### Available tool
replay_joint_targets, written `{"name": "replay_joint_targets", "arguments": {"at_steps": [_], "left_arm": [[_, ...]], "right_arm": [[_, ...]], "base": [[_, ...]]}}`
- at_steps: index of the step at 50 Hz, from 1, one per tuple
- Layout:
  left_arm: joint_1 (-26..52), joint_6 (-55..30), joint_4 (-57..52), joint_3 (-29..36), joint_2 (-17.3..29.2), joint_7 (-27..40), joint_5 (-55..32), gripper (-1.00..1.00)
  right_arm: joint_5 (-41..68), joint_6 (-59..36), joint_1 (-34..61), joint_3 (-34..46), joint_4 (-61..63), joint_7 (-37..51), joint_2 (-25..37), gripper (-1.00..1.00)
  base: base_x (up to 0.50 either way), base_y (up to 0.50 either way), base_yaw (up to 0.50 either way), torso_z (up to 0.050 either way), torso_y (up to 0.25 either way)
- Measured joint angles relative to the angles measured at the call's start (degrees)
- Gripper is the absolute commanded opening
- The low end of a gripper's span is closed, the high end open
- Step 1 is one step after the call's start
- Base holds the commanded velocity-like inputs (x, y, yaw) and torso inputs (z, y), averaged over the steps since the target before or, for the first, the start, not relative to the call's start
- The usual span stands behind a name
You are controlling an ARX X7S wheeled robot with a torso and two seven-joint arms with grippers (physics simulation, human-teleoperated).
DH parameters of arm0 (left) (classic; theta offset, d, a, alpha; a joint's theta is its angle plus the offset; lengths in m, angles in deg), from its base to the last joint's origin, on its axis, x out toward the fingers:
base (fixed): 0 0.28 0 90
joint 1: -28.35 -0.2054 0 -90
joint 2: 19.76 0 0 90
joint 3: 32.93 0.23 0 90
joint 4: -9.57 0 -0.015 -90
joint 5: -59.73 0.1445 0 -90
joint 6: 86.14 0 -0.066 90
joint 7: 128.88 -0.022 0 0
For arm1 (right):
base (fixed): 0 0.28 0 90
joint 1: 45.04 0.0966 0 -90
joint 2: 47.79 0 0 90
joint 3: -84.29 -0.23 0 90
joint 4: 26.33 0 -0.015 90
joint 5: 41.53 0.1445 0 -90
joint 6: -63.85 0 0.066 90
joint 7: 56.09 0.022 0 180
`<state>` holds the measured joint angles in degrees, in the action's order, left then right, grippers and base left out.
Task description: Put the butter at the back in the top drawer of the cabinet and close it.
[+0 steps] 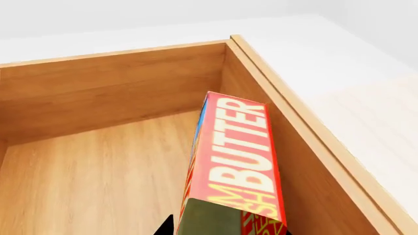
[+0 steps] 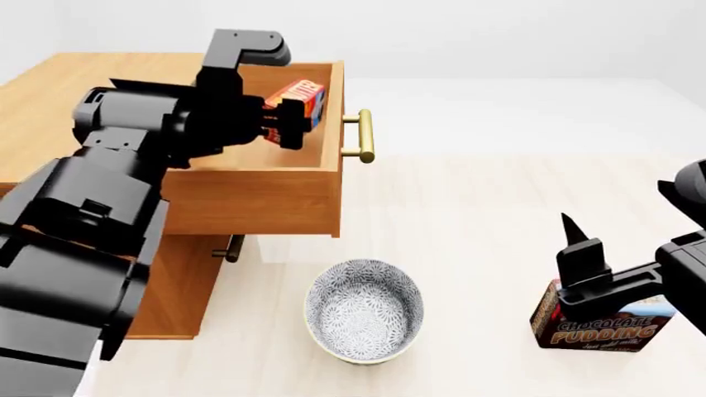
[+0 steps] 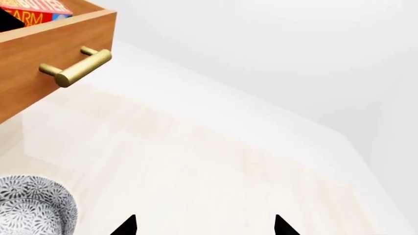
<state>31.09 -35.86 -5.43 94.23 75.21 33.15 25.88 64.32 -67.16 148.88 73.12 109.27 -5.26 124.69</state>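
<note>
1. One butter [image 2: 300, 98] carton hangs tilted over the open top drawer [image 2: 259, 186], near its front right corner, clamped in the left claw [image 2: 289, 124].
2. In the left wrist view the butter [image 1: 235, 166] sits beside the drawer's side wall, above the bare wooden bottom.
3. One cabinet [image 2: 66, 91] stands on the floor; two brass handles show, the top drawer's [image 2: 365, 136] and one below [image 2: 230, 248].
4. One patterned bowl [image 2: 364, 310] rests on the floor in front of the drawer.
5. One chocolate pudding box [image 2: 601, 327] stands well apart, clear of the right claw [image 2: 581, 265]; its two fingertips are spread, holding nothing.
</note>
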Motion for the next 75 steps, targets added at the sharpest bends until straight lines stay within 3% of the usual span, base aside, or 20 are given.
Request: {"name": "replay_joint_targets", "arguments": {"at_steps": [18,32,48,75], "left_arm": [[-0.2,-4.4,0.0,-16.5,-1.9,-0.9,19.2,-1.0],[0.2,-7.8,0.0,-24.2,-2.9,-1.4,28.4,-1.0],[0.5,-10.2,0.0,-28.4,-3.3,-2.1,32.7,-1.0],[0.8,-14.6,-0.3,-28.8,-3.7,-3.0,34.4,-1.0]], "right_arm": [[-0.5,0.0,-0.7,-0.2,-0.1,0.1,0.1,1.0],[-0.9,0.2,-1.3,-0.3,-0.1,0.0,0.3,1.0],[-0.9,0.3,-1.7,-0.7,-0.1,-0.2,0.7,1.0],[-0.8,0.2,-2.2,-1.4,-0.3,-0.1,0.7,1.0]], "base": [[0.0,0.0,0.0,0.001,0.001],[0.0,0.0,0.0,0.001,0.001],[0.0,0.0,0.0,0.0,0.001],[0.0,0.0,0.0,0.0,0.0]]}}
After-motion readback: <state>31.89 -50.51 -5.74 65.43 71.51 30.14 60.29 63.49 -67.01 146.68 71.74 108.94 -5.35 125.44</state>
